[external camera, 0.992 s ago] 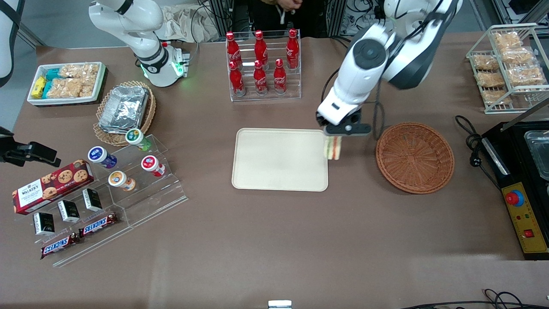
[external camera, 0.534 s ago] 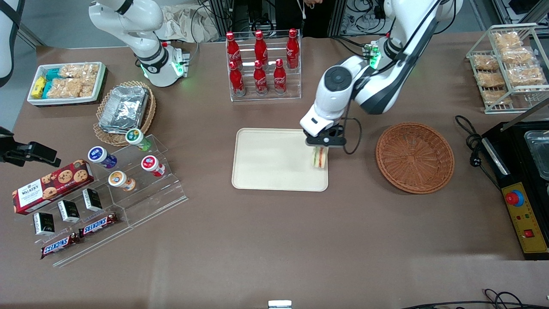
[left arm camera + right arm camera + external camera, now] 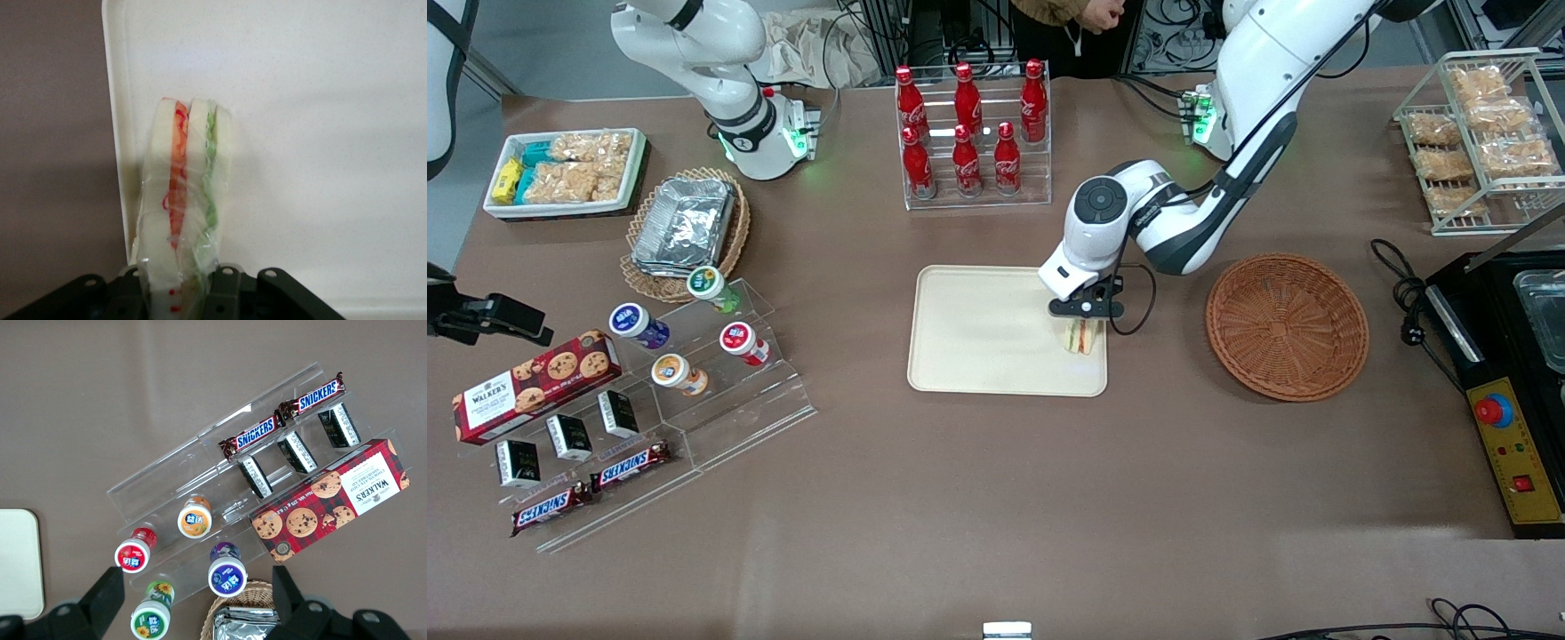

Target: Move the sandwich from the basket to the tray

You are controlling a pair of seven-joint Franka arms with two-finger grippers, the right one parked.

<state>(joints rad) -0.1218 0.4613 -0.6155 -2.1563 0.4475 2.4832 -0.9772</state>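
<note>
The sandwich [image 3: 1082,337] now sits low over the tray [image 3: 978,331], close to its rim at the working arm's end; a second ago we saw it past that rim, above the brown cloth between tray and basket [image 3: 1287,326]. Half a second ago it was already over the tray but higher. The gripper [image 3: 1083,313] has come down with it, and its jaws hold the sandwich by one end, wrapped layers of orange and green standing on edge in the wrist view [image 3: 183,213]. We cannot tell whether it touches the tray floor yet. The basket stays where it was. The bench [image 3: 996,498] carries a rack of red bottles [image 3: 969,133] farther from the front camera than the tray, and a clear stand of snacks [image 3: 685,400] toward the parked arm's end.
</note>
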